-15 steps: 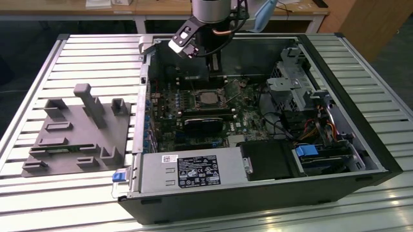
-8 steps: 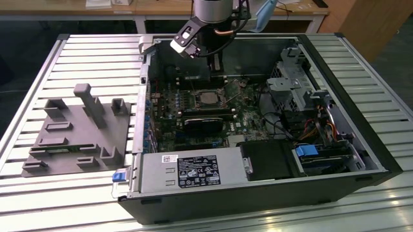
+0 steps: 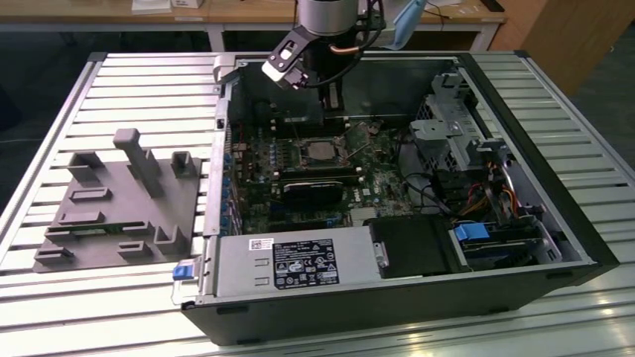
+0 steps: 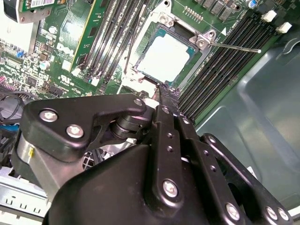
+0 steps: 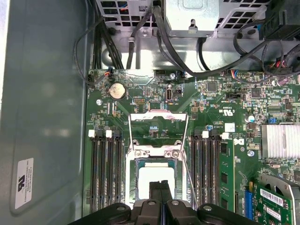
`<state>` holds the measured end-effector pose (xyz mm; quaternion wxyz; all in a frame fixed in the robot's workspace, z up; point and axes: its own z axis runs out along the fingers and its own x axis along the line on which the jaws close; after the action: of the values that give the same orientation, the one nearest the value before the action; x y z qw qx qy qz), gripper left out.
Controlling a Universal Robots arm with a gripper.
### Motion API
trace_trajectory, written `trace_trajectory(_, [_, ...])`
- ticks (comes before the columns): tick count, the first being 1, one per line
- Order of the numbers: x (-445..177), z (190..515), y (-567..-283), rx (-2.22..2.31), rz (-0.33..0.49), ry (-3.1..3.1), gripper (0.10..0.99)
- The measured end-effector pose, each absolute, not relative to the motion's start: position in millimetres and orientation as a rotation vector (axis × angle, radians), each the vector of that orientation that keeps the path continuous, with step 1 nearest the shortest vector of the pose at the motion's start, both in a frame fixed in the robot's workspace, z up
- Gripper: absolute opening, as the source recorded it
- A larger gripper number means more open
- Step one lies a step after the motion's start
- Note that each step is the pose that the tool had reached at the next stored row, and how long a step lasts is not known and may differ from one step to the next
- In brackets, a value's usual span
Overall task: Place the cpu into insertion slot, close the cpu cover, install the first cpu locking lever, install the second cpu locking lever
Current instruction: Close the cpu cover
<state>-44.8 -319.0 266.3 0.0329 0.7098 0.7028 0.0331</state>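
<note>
I read the black two-fingered claw (image 5: 160,190) as closed. In the first wrist view its fingers (image 5: 154,190) lie pressed side by side with just a thin seam between them, and I see nothing clamped there. In the second wrist view the claw (image 4: 161,91) tapers to a narrow tip just short of the socket, with its black linkage bulking in front.

The small flat square cpu with the pale metal top (image 5: 157,177) is seated in the insertion slot, the square silver-rimmed socket (image 5: 132,185) on the green circuit board (image 5: 220,117). The cpu cover, a thin silver frame plate with a square window (image 5: 158,115), stands swung up off the socket, and board shows through its window. In the second wrist view a thin steel lever rod (image 4: 234,47) juts from the socket's corner across the long black memory slots (image 4: 225,61).

In the first wrist view the fingertips overlap the cpu's near edge and hide it, so I cannot tell whether they touch the chip or hang above it. In the exterior view the claw (image 3: 334,100) is dark against the wall of the open black computer case (image 3: 555,223), just behind the cpu (image 3: 320,151), and its tips are hard to pick out. The case lies on the slatted metal worktop (image 3: 149,89), beside a grey moulded fixture block (image 3: 119,201).
</note>
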Motion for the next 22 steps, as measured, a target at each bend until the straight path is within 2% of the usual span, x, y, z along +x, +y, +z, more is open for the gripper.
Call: trace_trajectory(22, [-10.0, 265.9, -318.9, 2.204, 0.100, 2.143, 0.102])
